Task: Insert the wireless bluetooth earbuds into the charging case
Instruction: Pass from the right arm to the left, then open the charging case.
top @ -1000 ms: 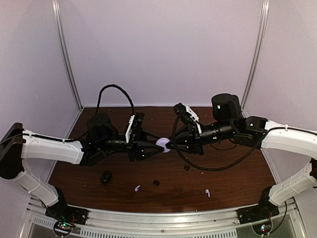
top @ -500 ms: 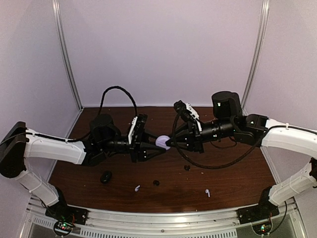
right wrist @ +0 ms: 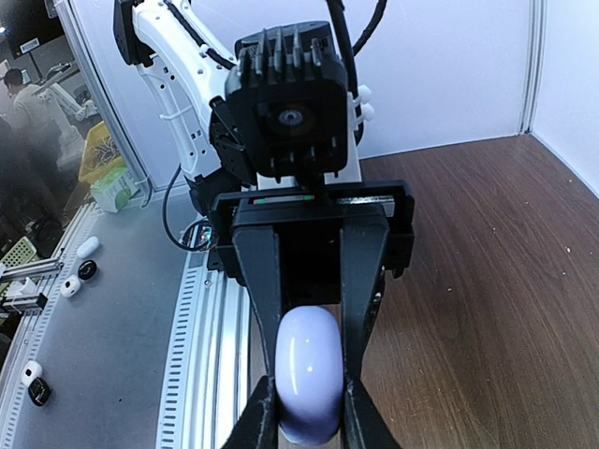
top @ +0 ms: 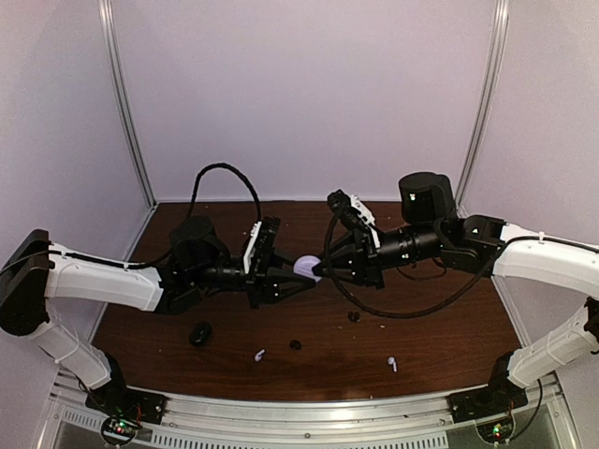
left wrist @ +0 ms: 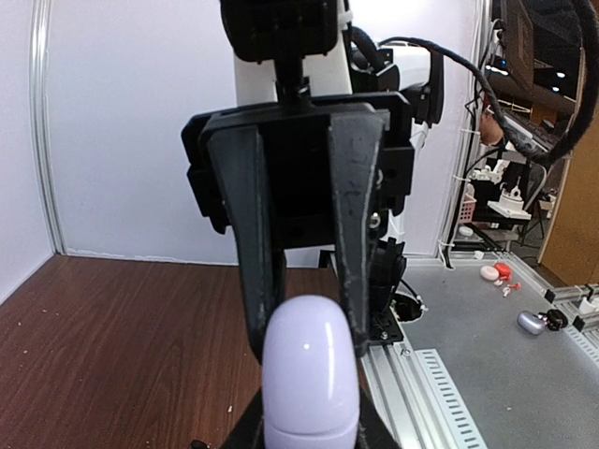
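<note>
Left end effector (top: 301, 278): closed on the charging case (top: 306, 267). Its two black fingers (right wrist: 265, 281) press on opposite sides of one end of the case, seen head-on from the right wrist.
Right end effector (top: 321, 272): gripping the same case from the other end, with one finger (left wrist: 255, 243) on each flank. The two end effectors meet almost tip to tip.
Front rail (top: 309, 412): aluminium strip along the near edge, with an arm base at each end.
Near-left white earbud (top: 259, 355): lies on the dark wooden worktop (top: 440, 327), close to the near edge and left of centre.
Near-right white earbud (top: 392, 363): on the worktop right of centre, about as near as the other white one and well apart from it.
Centre black earbud (top: 296, 344): slightly beyond and to the right of the near-left white earbud, not touching it, roughly below the held case.
Right black earbud (top: 354, 316): farther back, on the wood under the right arm's cable. It is too small and dark to show detail.
Black oval object (top: 200, 333): on the worktop at left, below the left arm and larger than the buds. I cannot tell what it is.
Charging case: pale lilac-white, smooth and rounded, held in the air over the middle of the worktop. All four earbuds lie on the wood, apart from it.
Black cable (top: 220, 173): arches up over the left arm.
Back wall (top: 309, 112): plain pale panel behind the worktop.
</note>
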### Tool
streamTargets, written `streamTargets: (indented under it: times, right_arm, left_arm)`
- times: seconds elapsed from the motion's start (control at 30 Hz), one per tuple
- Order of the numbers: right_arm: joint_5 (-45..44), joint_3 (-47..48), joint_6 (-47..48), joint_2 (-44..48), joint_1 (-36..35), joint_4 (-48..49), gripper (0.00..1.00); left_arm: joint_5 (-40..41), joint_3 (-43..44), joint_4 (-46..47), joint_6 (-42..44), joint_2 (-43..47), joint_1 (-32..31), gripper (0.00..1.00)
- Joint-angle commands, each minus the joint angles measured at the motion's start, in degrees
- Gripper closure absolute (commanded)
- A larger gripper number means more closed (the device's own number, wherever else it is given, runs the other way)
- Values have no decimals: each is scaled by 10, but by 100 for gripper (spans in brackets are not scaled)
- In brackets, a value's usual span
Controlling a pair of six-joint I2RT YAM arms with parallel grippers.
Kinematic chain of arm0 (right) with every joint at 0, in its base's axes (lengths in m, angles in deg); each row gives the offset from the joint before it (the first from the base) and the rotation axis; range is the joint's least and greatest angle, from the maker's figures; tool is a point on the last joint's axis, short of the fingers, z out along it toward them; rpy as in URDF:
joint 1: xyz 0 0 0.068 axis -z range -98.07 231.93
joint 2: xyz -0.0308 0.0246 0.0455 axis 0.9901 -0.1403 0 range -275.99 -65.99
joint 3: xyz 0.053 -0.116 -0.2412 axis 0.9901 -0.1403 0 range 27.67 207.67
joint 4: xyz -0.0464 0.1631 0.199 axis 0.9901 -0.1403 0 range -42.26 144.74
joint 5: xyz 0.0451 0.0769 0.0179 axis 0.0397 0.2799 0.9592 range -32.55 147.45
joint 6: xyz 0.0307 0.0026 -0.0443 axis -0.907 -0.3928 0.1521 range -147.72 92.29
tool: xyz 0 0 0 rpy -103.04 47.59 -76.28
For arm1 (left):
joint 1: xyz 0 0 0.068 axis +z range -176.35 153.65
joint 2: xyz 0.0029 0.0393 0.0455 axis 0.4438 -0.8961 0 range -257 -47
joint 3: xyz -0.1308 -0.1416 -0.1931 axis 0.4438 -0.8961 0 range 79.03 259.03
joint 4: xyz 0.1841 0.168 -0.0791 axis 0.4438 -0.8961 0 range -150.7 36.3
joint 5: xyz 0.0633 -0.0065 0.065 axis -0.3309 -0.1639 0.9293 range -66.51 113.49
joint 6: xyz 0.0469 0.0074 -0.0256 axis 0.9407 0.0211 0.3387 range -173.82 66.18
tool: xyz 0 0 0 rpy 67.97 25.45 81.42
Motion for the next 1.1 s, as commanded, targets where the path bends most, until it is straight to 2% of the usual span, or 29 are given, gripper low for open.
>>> streamTargets:
  times: [0.0,0.07,0.1,0.2,0.27,0.63,1.07]
  right_arm:
    - [-1,17,3,-2,-2,4,98]
    - [-1,15,1,-1,-2,7,95]
    - [-1,14,-1,-1,-2,8,89]
    - [-3,14,-13,2,0,15,64]
    - [-6,14,-16,3,3,23,59]
    - [-50,17,-75,2,37,54,56]
    - [-75,17,-78,10,52,46,56]
  left_arm:
    - [-3,13,29,-2,-3,-2,82]
    - [-3,9,35,-4,-2,-2,85]
    - [-2,7,36,-3,-2,-2,87]
    - [-3,3,39,-2,-1,-2,92]
    - [-5,1,42,-2,0,-3,93]
    - [-4,2,17,27,9,-11,97]
    - [10,-2,10,28,11,-11,97]
